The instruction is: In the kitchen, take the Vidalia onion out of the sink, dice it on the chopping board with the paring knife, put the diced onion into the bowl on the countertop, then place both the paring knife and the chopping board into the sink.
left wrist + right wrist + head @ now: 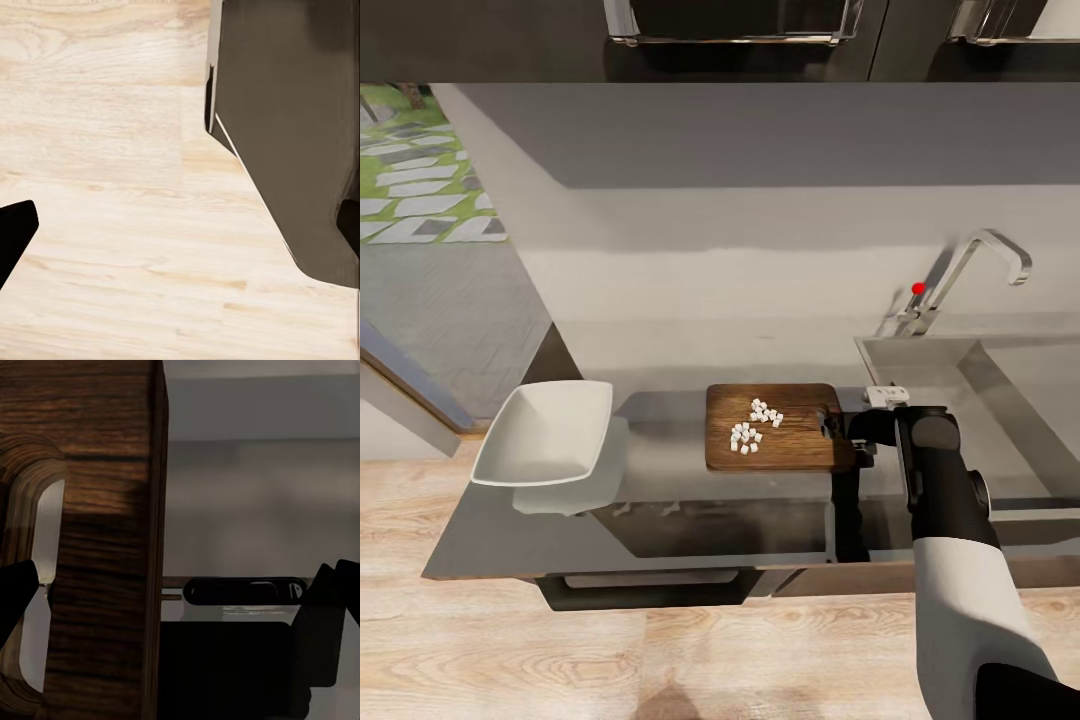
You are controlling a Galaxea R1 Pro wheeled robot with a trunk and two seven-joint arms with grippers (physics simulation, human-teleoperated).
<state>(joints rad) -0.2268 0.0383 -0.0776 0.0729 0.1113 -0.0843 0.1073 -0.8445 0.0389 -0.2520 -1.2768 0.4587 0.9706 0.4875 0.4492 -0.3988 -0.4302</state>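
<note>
Diced onion [756, 424] sits on the chopping board [800, 452], its handle edge between right gripper's open jaws; bowl [545, 432] empty; left jaws' state unclear.

No text, label, brand, number or sign can be read in any of the pictures. The chopping board [775, 428], the bowl [545, 432], the tap [970, 272] and the cabinet fronts [740, 40] carry plain surfaces with no lettering. A small pale strip [255, 613] below a dark slot in the right wrist view is too blurred to tell whether it bears any writing.
</note>
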